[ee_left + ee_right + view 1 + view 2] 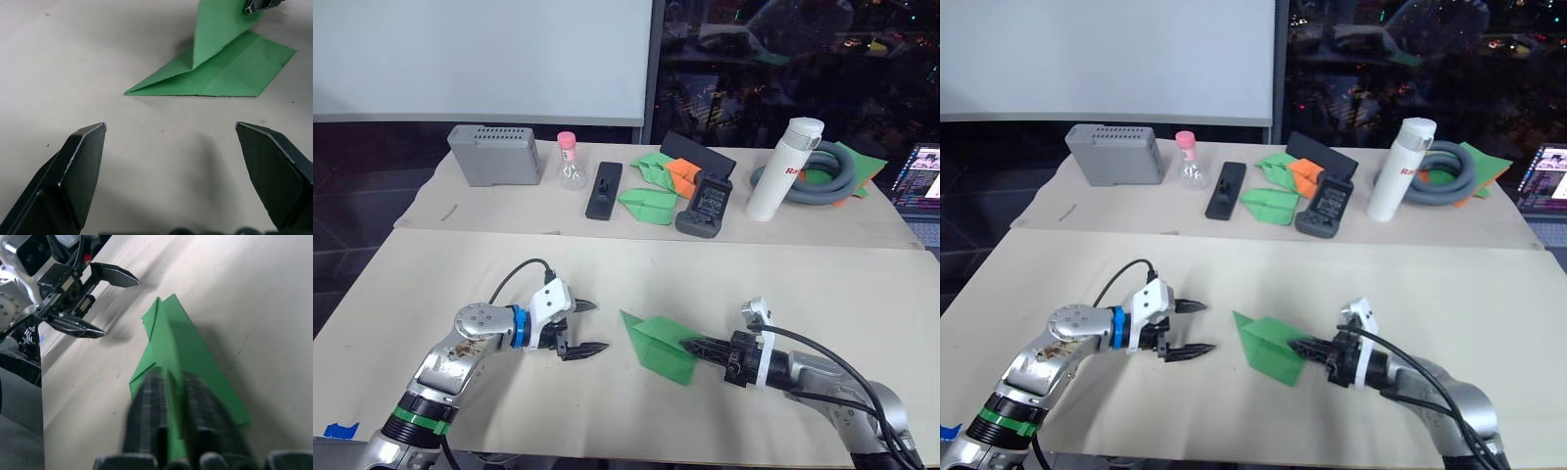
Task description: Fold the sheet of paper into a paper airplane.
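The sheet of paper (656, 343) lies mid-table, bright green, folded into a pointed wedge like a paper airplane, with one flap standing up. My right gripper (686, 344) comes in from the right and is shut on the wedge's near right edge; the right wrist view has the green paper (181, 342) pinched between its fingers (149, 421). Left of the paper, my left gripper (599, 326) is open and holds nothing, a short gap away from the wedge's tip. From the left wrist, the paper (220, 68) lies ahead of the spread fingers (80, 161).
Along the back of the table stand a grey box (494, 155), a pink-capped bottle (570, 162), a black bar (604, 189), other green folded papers (649, 203), an orange paper wedge (682, 173), a black device (705, 206), a white flask (783, 168) and a grey hose (822, 181).
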Robot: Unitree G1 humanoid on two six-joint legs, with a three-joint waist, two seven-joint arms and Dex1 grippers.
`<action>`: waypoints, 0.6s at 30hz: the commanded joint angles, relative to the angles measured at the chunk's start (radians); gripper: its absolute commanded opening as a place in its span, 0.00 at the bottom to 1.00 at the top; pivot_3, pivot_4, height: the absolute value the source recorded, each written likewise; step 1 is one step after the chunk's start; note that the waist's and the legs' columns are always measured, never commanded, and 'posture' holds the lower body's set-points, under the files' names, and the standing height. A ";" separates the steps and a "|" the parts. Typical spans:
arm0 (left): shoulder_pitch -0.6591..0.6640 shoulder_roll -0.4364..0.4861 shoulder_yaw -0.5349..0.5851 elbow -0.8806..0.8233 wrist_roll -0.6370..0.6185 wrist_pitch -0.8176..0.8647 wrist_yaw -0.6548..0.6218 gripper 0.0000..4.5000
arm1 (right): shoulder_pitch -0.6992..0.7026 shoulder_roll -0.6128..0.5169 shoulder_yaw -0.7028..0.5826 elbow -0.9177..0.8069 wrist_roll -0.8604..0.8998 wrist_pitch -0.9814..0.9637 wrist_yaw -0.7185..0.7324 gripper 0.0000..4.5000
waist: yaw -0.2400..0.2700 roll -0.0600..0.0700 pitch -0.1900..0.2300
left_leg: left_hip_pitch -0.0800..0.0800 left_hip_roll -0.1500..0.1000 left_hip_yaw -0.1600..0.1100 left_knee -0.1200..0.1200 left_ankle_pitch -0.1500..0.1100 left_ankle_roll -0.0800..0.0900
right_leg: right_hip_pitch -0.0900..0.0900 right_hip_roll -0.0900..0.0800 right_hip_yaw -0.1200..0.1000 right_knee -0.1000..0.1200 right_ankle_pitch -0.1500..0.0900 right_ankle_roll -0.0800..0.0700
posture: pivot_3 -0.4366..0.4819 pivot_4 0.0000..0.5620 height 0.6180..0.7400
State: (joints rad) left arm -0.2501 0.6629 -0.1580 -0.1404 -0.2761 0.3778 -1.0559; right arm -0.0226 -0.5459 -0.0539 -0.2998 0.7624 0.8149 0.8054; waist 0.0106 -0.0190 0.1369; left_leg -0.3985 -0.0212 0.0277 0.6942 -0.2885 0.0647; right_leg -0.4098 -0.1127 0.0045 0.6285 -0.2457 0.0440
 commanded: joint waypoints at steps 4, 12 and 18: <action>0.009 0.009 0.019 0.004 0.007 -0.032 0.011 1.00 | -0.130 -0.038 -0.035 -0.065 0.028 -0.039 0.044 0.01 | -0.007 0.000 0.000 | 0.000 0.000 0.001 0.000 0.000 0.000 | -0.001 0.000 0.001 0.001 0.000 0.000 | 0.48 0.27 1.00; 0.000 0.007 0.017 0.037 0.012 -0.053 0.015 1.00 | -0.309 -0.162 0.170 -0.012 -0.456 -0.634 0.193 0.01 | -0.005 0.000 0.000 | -0.002 -0.002 0.002 0.000 0.001 -0.001 | -0.004 0.005 -0.002 0.003 0.000 0.000 | 0.48 0.27 1.00; 0.010 0.051 -0.012 0.024 0.045 -0.067 -0.019 1.00 | -0.312 -0.150 0.214 0.224 -0.688 -1.287 0.214 0.01 | -0.003 0.000 0.000 | -0.003 -0.004 0.004 0.001 0.006 -0.009 | -0.007 0.007 -0.001 0.003 0.001 0.002 | 0.48 0.27 1.00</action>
State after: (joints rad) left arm -0.2390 0.7062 -0.1737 -0.0921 -0.2336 0.3216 -1.0612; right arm -0.3385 -0.6948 0.1558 -0.1187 0.1382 -0.2664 1.0232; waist 0.0075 -0.0193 0.1373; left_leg -0.4013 -0.0253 0.0325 0.6953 -0.2830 0.0562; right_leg -0.4163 -0.1060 0.0039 0.6320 -0.2446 0.0461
